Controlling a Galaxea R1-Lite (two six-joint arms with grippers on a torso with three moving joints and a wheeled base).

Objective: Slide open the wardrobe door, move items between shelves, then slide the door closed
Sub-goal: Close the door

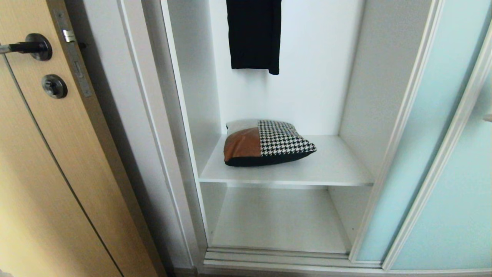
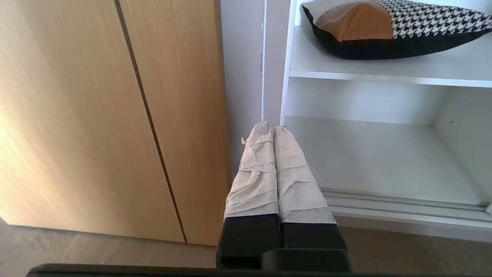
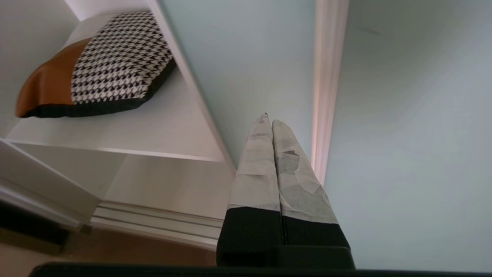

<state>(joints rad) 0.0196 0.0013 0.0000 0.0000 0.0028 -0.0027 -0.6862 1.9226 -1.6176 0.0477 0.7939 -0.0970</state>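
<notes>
- A square patchwork cushion (image 1: pixel 265 143) with a brown leather patch, a black-and-white houndstooth patch, a grey patch and a black underside lies flat on the upper white laminate shelf (image 1: pixel 330 169) inside the open wardrobe, at about the centre of the head view, toward the shelf's 9 o'clock side.
- The lower white shelf (image 1: pixel 280 219) sits directly beneath, at 6 o'clock from the cushion; nothing is seen lying on it.
- The tall frosted pale aqua glass sliding door (image 1: pixel 419 154) in its slim silver-white frame stands slid aside at 3 o'clock, leaving the compartment open.
- A black garment (image 1: pixel 253 34) hangs above the cushion at 12 o'clock. A light wood hinged door (image 1: pixel 46 173) with a dark lever handle stands at 9 o'clock.
- The cushion looks soft, plump and light, so it should squash and sag when lifted. The leather patch may be slick; the woven patch and the black seamed edge likely offer better purchase. A pinch on the near edge or on the corner pointing toward 3 o'clock seems the sensible hold.
- The right claw (image 3: pixel 269 123) has its two tape-wrapped fingers pressed together with nothing between them. It points at the frosted glass close by the door's frame, with the cushion off at its 10 o'clock.
- The left claw (image 2: pixel 272 129) is likewise pinched closed and empty, held low and aimed at the wardrobe's white side post beside the lower shelf.
- Neither arm shows clearly in the head view.
</notes>
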